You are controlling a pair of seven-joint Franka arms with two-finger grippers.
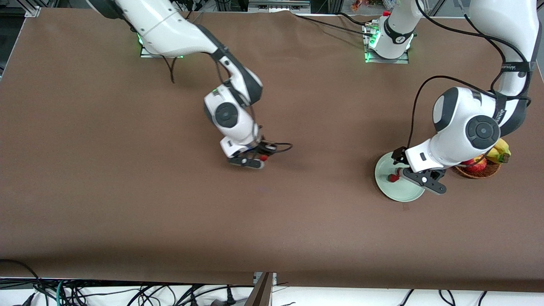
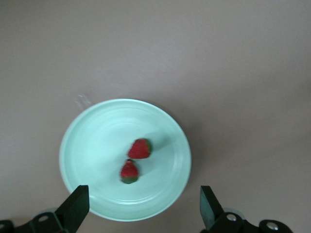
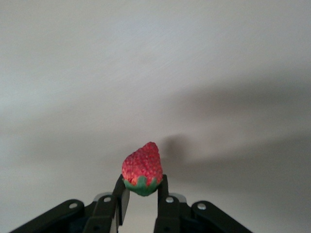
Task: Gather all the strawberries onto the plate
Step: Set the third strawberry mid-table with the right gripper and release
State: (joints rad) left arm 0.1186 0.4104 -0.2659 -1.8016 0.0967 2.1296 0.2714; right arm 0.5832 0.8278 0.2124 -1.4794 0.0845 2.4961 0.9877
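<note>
The pale mint-green plate (image 1: 384, 168) lies toward the left arm's end of the table. Two strawberries (image 2: 140, 148) (image 2: 129, 171) rest in it; the front view shows one (image 1: 393, 178). My left gripper (image 1: 418, 172) hangs open and empty over the plate, its fingers (image 2: 74, 209) wide apart in the left wrist view. My right gripper (image 1: 257, 160) is shut on the third strawberry (image 1: 263, 157), held by its green cap end above the bare middle of the table. In the right wrist view that strawberry (image 3: 142, 167) sits between the fingertips (image 3: 121, 191).
A brown wicker basket (image 1: 478, 171) with a red apple (image 1: 476, 164) and a banana (image 1: 500, 151) stands beside the plate, nearer the left arm's end, partly hidden by the left arm. Brown cloth covers the table.
</note>
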